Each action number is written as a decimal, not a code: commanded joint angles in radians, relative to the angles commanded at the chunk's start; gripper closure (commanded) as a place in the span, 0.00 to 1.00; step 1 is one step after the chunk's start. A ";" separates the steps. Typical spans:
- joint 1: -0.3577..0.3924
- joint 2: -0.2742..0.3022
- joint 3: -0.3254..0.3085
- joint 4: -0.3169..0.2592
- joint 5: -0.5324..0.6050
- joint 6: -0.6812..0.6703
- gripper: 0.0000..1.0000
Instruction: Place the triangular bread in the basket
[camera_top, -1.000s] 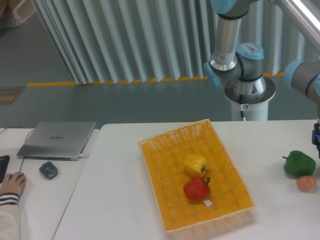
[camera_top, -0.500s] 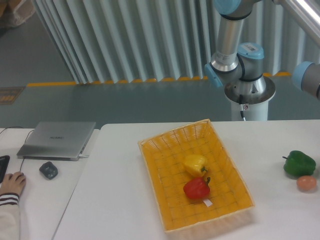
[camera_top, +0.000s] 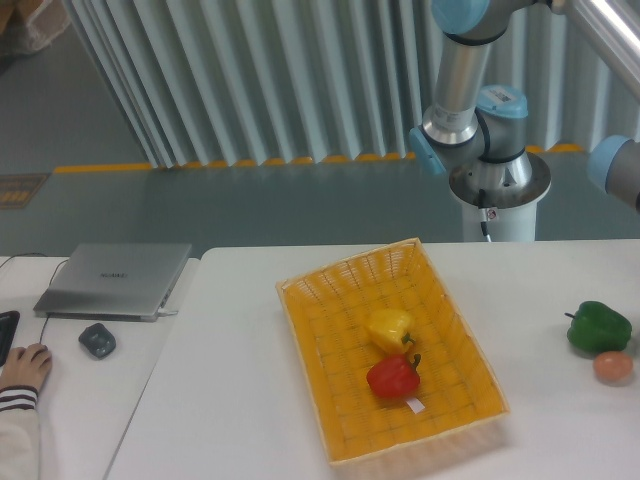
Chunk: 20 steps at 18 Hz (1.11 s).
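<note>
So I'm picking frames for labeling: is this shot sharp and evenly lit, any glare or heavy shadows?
Fixed camera: soft, even light, only faint shadows beside the basket and green pepper; overall slightly soft, low resolution; mild sheen on the arm's metal link at top right; the gripper is out of frame and no triangular bread is visible.
</note>
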 joint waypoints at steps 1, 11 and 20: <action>-0.005 -0.002 0.000 0.002 -0.005 0.003 0.00; -0.008 -0.018 -0.015 0.003 -0.008 0.014 0.00; -0.012 -0.029 -0.015 0.003 -0.002 0.011 0.06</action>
